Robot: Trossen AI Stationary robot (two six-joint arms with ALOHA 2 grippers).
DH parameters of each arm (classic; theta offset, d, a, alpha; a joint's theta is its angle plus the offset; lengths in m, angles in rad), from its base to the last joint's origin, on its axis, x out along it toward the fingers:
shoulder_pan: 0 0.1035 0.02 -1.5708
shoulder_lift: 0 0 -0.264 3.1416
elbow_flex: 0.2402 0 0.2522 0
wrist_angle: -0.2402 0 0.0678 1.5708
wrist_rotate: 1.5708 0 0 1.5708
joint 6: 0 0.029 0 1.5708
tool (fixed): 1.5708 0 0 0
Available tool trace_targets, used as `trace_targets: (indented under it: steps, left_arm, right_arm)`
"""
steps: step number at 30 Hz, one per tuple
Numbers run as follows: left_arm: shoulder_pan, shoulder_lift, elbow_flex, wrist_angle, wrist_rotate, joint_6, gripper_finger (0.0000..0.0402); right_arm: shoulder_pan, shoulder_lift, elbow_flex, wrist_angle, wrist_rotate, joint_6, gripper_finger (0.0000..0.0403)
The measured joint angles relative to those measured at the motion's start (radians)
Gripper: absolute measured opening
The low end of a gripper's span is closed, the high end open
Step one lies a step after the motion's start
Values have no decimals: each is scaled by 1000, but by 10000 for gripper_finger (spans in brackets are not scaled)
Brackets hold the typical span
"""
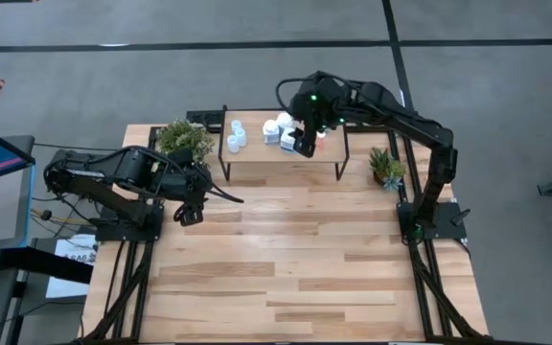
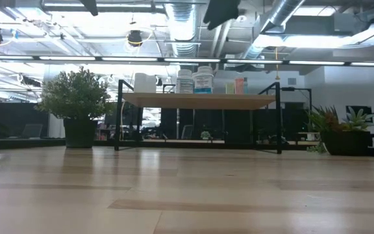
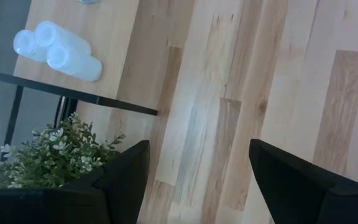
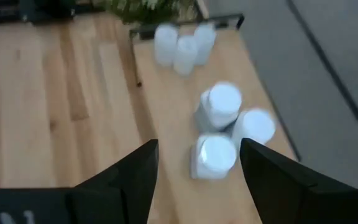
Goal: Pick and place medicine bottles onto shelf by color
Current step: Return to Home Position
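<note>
Right claw (image 1: pixel 301 144) hangs over the shelf's right half, fingers spread wide, nothing betw. them. Directly below it stands the cluster of three chunky white bottles (image 4: pixel 221 104). Beyond those, toward the shelf's left end, three pale-blue bottles (image 1: pixel 236 135) stand close together. Low view shows tiny bottles (image 2: pixel 236 85) at the right of the board, so each group looks sorted by kind on the shelf (image 1: pixel 257 161); can't tell the exact count of the tiny ones. Left claw (image 1: pixel 190 213) waits well above the worktop (image 1: pixel 295 259) near its own base, also wide open & empty, w/ a leafy potted plant (image 1: pixel 185 137) just beside it. Placing looks done; only the retreat is left. To do it well, I'd judge: lift the right arm straight up first, clear of the caps, before swinging back toward its base. The white bottles sit right under the fingers & a sideways sweep could topple them. Keep fingers open, & mind the small succulent (image 1: pixel 386 168) near the right base.
</note>
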Motion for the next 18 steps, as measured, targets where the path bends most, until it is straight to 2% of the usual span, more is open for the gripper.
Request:
trace_targets:
  steps: [6,9,13,18]
  left_arm:
    - [-1,-5,0,-1,0,4,261]
    - [-12,-30,0,-8,0,-9,261]
    - [-33,-82,0,-9,-16,-67,261]
    - [-55,-132,0,20,-76,-115,261]
  right_arm:
    - [39,-8,2,-261,-157,3,248]
    - [71,-28,-11,-357,-170,12,241]
    - [113,-132,-88,-356,-166,20,226]
    - [171,-354,-276,-231,-151,114,204]
